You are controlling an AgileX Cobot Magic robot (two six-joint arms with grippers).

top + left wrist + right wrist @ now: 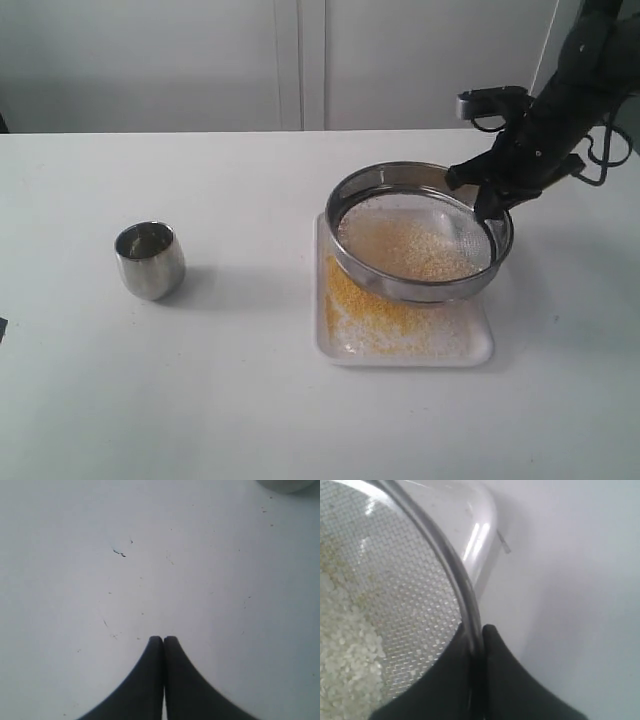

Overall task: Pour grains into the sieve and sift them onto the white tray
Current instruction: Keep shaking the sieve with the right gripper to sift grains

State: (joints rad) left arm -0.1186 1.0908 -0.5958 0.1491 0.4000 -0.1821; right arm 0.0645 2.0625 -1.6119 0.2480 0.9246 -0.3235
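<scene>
The round steel sieve point(370, 185) hangs tilted above the white tray point(480, 350), holding pale whitish grains point(420, 250) on its mesh. Yellow grains point(360, 310) lie scattered on the tray beneath. My right gripper point(490, 200) is shut on the sieve's far right rim; the right wrist view shows one finger inside against the mesh and the other outside the sieve point(465, 585) wall, with grains point(345, 650) on the mesh and the gripper point(479, 630) pinching the rim. My left gripper point(163, 639) is shut and empty over bare table, and does not show in the exterior view.
A small rounded steel cup point(150, 260) stands upright on the left of the white table point(200, 400). A white wall rises behind the table's far edge.
</scene>
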